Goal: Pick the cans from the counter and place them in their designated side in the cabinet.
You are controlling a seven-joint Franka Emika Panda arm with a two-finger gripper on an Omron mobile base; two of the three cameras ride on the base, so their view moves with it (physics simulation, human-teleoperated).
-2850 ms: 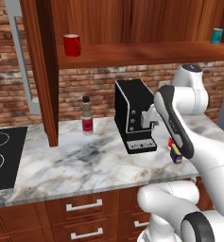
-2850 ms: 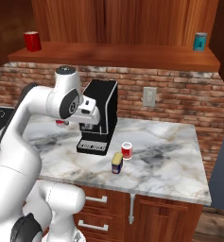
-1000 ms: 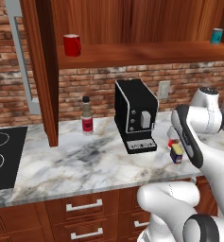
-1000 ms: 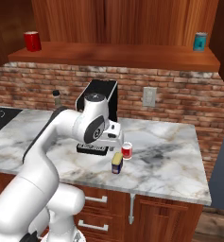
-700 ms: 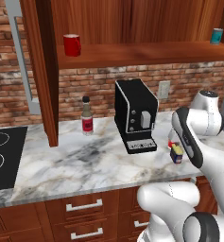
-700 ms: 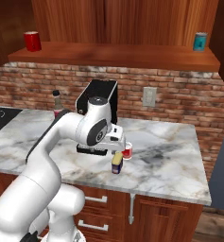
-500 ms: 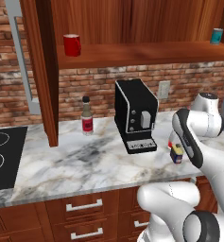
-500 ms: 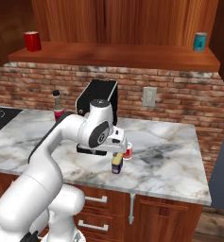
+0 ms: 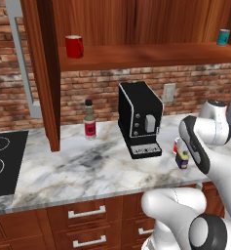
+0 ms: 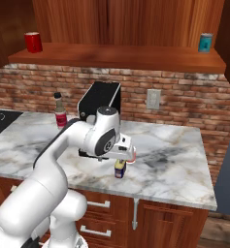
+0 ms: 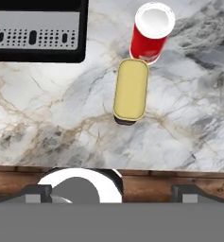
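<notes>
We are hovering over the counter [image 9: 78, 168] with nothing picked up yet, so the whole task is, by our reading, still ahead of us. Working left to right in the left base view: the red mug [image 9: 74, 46] is sitting at about eleven o'clock on the cabinet [image 9: 136, 56] shelf, a small bottle [image 9: 89, 126] is standing on the marble near nine o'clock, the coffee machine [image 9: 139, 124] is sitting near the middle, and both cans are waiting just past it at three o'clock, partly behind our forearm. The teal can [image 9: 223, 37] is sitting at the far end of the shelf, near one o'clock.

In the hand view we are looking straight down on the pair: the blue can [image 11: 130, 91] with its yellow top is standing close to the centre, and the red can [image 11: 152, 30] is standing at its twelve o'clock, touching or all but touching it. Both are resting near the counter's front edge.

Our gripper [image 11: 111, 191] is hanging above them with its jaws spread wide and nothing between them, the tips at six o'clock.

Left to do, as we judge it: lower onto one can, close, carry it to its side of the shelf, then repeat for the other.
</notes>
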